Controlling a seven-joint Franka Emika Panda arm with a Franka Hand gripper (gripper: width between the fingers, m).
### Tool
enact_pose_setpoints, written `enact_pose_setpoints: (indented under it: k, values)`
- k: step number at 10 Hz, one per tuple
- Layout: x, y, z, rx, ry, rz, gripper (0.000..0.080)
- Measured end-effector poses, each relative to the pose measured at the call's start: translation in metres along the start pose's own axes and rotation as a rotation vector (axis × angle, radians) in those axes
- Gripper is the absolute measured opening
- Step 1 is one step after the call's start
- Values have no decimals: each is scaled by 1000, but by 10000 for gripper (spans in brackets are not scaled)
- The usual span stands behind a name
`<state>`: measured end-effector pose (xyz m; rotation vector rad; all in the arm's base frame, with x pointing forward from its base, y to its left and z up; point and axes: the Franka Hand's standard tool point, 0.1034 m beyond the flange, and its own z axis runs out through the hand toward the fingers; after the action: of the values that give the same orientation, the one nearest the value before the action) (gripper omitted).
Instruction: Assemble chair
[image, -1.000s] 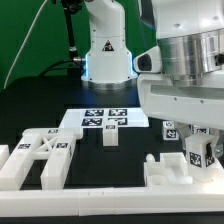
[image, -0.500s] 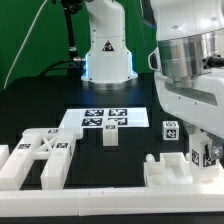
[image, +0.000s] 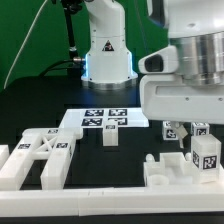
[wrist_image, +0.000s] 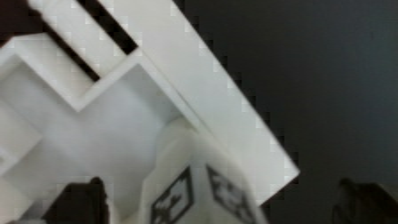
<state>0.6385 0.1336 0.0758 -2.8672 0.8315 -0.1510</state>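
Most chair pieces (image: 45, 155) are lying unjoined near the tabletop's (image: 125, 168) front edge. The claw (wrist_image: 222, 198) is standing apart around a tagged leg (image: 207, 155).

Exterior view: the arm housing (image: 190, 80) runs off the top edge and the exterior view's right edge. It hides most of the gripper. A tagged piece (image: 172, 128) behind shows only in part. The slab (image: 168, 172) is cut by the exterior view's right edge, a small separate piece by its left. Tag patterns are too small to read.

Wrist view: all blurred. The gripper (wrist_image: 222, 203) shows only dark fingertips (wrist_image: 80, 200), cut by the picture's edge, as is the leg.
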Motion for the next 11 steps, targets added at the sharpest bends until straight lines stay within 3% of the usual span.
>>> enact_pose_setpoints:
  k: [2, 4, 6, 7, 9, 10, 11]
  values:
    - [1, 2, 2, -4, -3, -139, 648]
    - [5, 0, -1, -21, 12, -429, 649]
    - [7, 4, 5, -37, 6, -696, 649]
    - [7, 3, 5, -35, 6, -664, 649]
    - [7, 4, 6, -36, 5, -656, 412]
    - [8, 6, 5, -38, 7, -614, 412]
    - [9, 7, 6, -40, 9, -531, 297]
